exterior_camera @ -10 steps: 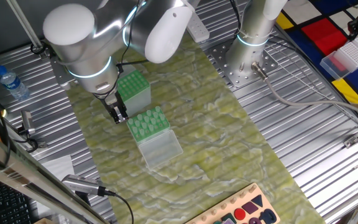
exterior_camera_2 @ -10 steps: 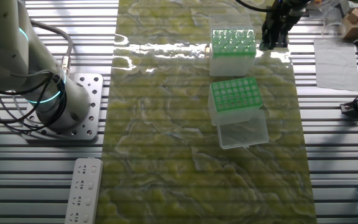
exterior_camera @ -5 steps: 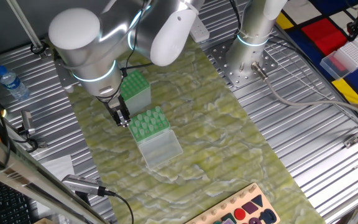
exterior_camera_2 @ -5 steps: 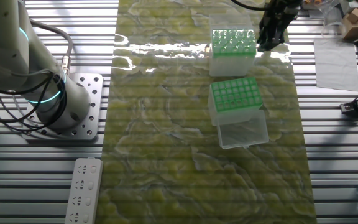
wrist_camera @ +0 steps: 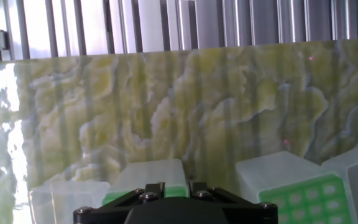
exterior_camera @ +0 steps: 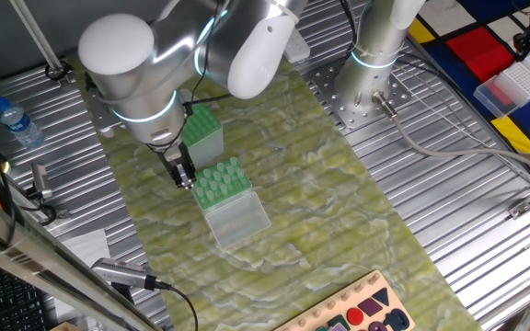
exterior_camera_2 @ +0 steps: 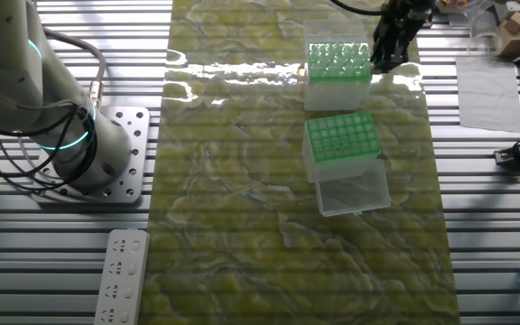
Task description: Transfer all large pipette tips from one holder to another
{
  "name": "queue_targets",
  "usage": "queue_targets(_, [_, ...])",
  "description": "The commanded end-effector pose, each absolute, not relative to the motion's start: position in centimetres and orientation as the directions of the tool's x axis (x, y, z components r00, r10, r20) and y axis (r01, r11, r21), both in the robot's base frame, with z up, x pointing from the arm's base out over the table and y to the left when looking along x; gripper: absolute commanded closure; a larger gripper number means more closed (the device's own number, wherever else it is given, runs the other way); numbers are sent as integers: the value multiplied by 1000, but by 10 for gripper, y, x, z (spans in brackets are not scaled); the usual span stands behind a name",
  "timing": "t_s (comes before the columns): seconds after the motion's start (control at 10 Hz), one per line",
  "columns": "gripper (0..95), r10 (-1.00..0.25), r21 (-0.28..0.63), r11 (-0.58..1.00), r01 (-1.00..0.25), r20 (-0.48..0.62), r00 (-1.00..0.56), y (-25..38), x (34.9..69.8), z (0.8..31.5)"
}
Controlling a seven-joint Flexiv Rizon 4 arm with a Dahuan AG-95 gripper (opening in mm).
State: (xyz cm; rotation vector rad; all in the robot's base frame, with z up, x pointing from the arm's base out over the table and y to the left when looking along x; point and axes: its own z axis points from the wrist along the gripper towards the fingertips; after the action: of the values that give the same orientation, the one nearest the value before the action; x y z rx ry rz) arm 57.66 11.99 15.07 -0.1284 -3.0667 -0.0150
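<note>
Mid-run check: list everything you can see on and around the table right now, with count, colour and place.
Large pipette tips: many, pale mint green, in the holder by the gripper.
Second holder: one, green top, clear sides, just behind the first.
Clear lids: two, one attached to each holder.
Mat: one, yellow-green marbled, across the table.
Water bottle: one, clear, blue cap, far edge.
Power strip: one, white, beside the mat.
Second arm's base: one, silver, bolted down.
Gripper: one, dark, beside the tips; jaw state unclear.
</note>
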Motion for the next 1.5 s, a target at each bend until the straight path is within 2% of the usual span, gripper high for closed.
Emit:
queue_targets(0.1, [760,83,6,996,84,72,-994,120,574,151])
queue_targets(0.4, [760,78,5,997,78,69,-995,119,571,149])
queue_targets(0.5, [950,78,3,997,79,70,-995,119,571,149])
queue_targets(1.5, [950,76,-5,997,76,85,-994,124,572,161])
